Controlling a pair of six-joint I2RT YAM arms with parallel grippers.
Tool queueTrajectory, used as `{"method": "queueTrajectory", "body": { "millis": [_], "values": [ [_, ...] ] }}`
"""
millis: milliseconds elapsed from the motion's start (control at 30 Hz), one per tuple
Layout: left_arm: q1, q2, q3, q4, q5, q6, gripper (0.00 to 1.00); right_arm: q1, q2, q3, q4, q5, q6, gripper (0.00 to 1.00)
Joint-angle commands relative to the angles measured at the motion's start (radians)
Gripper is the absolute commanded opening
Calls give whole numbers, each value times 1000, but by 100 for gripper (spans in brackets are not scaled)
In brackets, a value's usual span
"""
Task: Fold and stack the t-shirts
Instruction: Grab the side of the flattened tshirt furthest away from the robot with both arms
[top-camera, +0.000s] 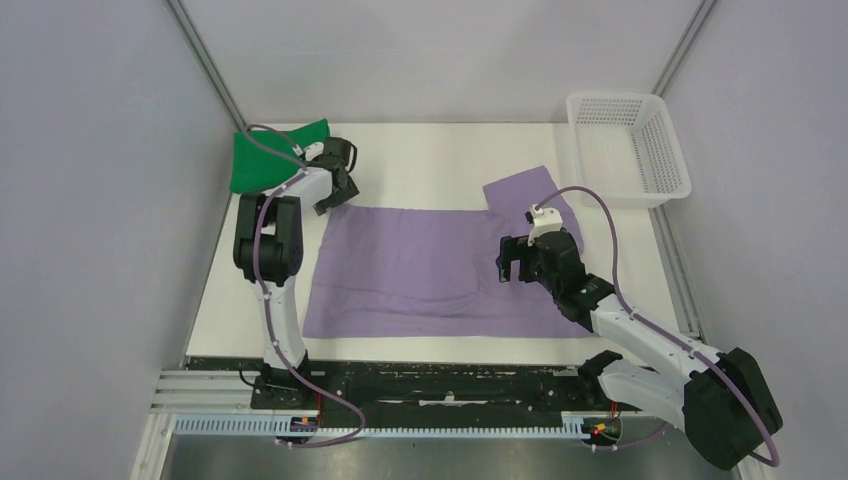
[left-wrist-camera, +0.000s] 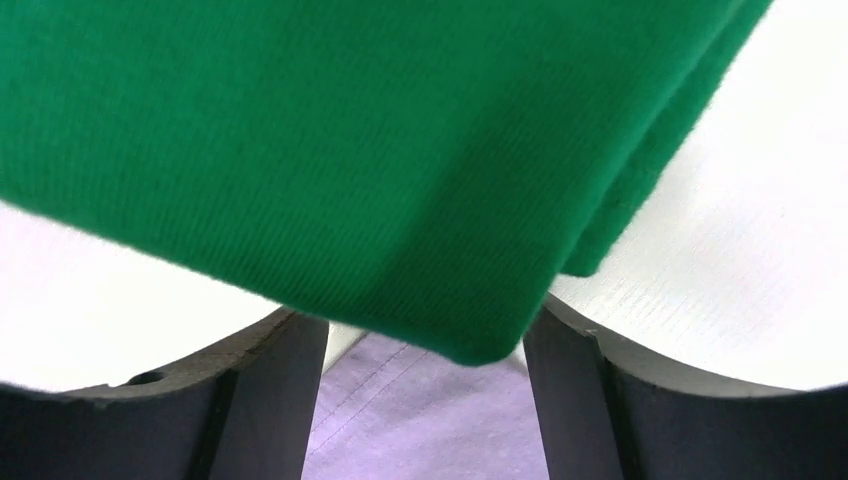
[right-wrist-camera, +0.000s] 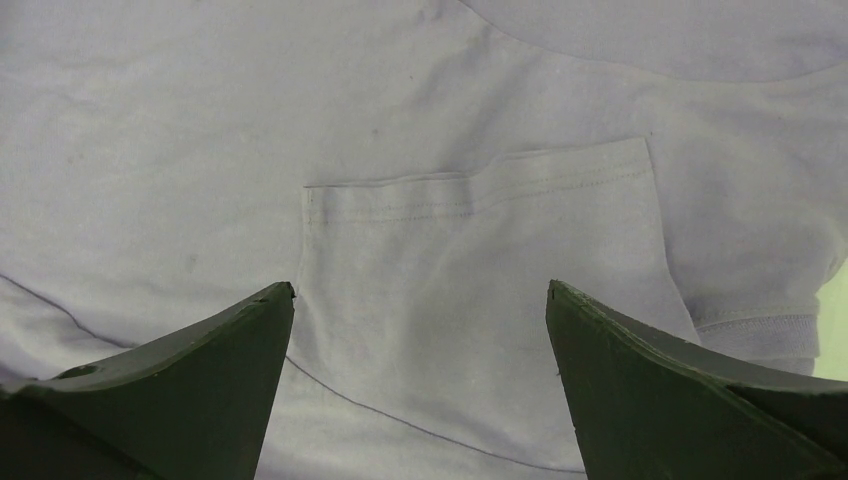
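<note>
The left gripper (top-camera: 338, 198) sits in the upper left of the top view, at the seam between the folded green t-shirt (top-camera: 265, 160) and the upper left corner of the lavender t-shirt (top-camera: 420, 270). In its wrist view the jaws stand apart. The green shirt's folded corner dips into the gap between them, with a strip of lavender cloth showing below. I cannot tell whether either pad touches the green cloth.

The right gripper (top-camera: 512, 265) hangs wide open over the lavender shirt's folded-in sleeve (right-wrist-camera: 480, 250), right of centre, holding nothing.

The lavender shirt lies on the bench (top-camera: 430, 160) with its near side folded in, its long axis running left to right across the frame, with one sleeve poking toward the white basket (top-camera: 625, 145) at upper right. Each arm is therefore close to its own end of the shirt. The left is nearer the far left corner and the right nearer the sleeve end, so a fold along the long axis would probably need both.
</note>
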Motion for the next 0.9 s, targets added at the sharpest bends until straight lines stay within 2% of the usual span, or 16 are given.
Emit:
{"method": "queueTrajectory", "body": {
  "millis": [0, 100, 300, 467, 633, 767, 867],
  "values": [
    [-2, 32, 55, 2, -11, 15, 75, 0, -6, 12, 48, 11, -20, 99],
    [-2, 50, 74, -26, 5, -5, 72, 1, -9, 4, 48, 13, -19, 99],
    [-8, 16, 31, -83, -5, -44, 59, 0, -33, -6, 48, 23, -16, 99],
    [-30, -10, -24, -91, -14, -35, 57, -1, -40, -9, 48, 36, -21, 99],
    [-37, -1, -19, -114, -47, -35, 46, 0, -31, -10, 52, 65, -17, 99],
    [-37, 12, 5, -124, -42, -21, 27, 0, -5, 9, 46, 123, -18, 99],
    [-37, 13, 14, -133, -40, -18, 5, -1, 10, 21, 43, 153, -5, 99]
  ]
}}
